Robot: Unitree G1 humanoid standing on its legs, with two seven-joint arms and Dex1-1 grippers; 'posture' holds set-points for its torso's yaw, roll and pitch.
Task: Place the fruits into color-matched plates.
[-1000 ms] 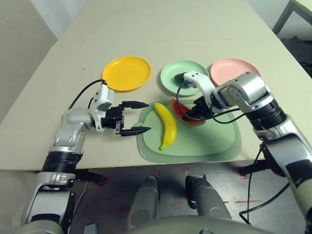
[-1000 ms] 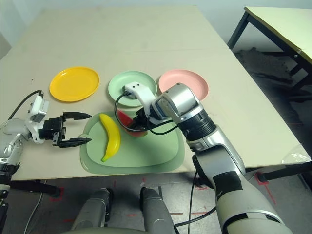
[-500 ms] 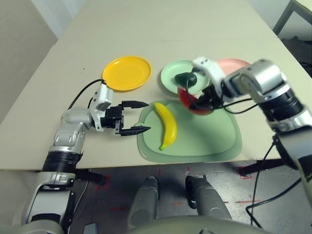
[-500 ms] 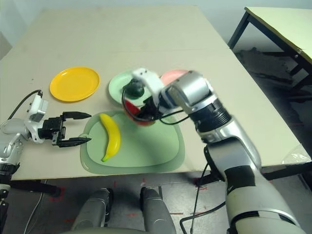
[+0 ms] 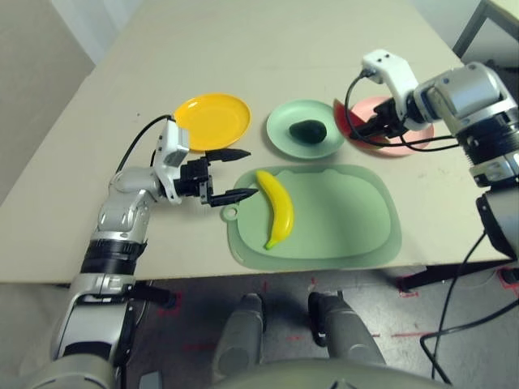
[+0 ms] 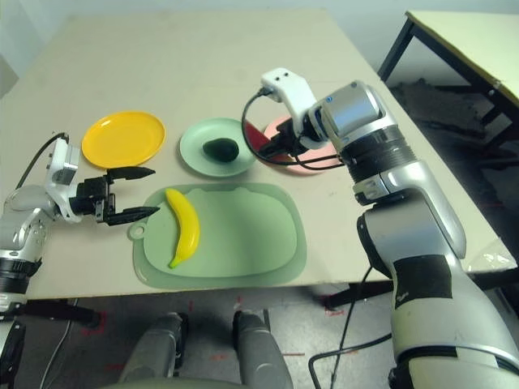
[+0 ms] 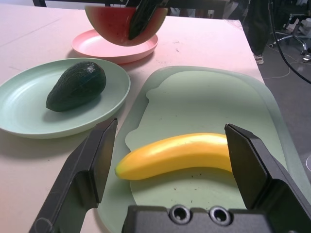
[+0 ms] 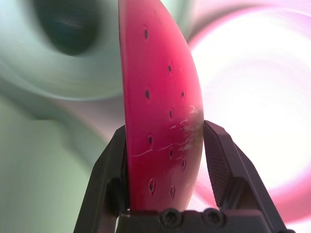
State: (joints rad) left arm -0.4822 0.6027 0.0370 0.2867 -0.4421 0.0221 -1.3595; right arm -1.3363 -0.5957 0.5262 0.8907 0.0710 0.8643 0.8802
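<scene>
Watermelon (image 8: 160, 111) clamped by right tool (image 5: 362, 127) | left tool (image 5: 235, 173) agape by banana (image 5: 276, 207)

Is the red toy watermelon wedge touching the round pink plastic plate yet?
Apart. In the left wrist view the watermelon wedge hangs in the right gripper with a gap above the pink plate.

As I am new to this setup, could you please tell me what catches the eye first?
The right gripper holds a red toy watermelon wedge above the round pink plastic plate. The open left gripper faces a curved yellow toy banana on the pale green mat. A dark green avocado lies in the mint green plate.
</scene>
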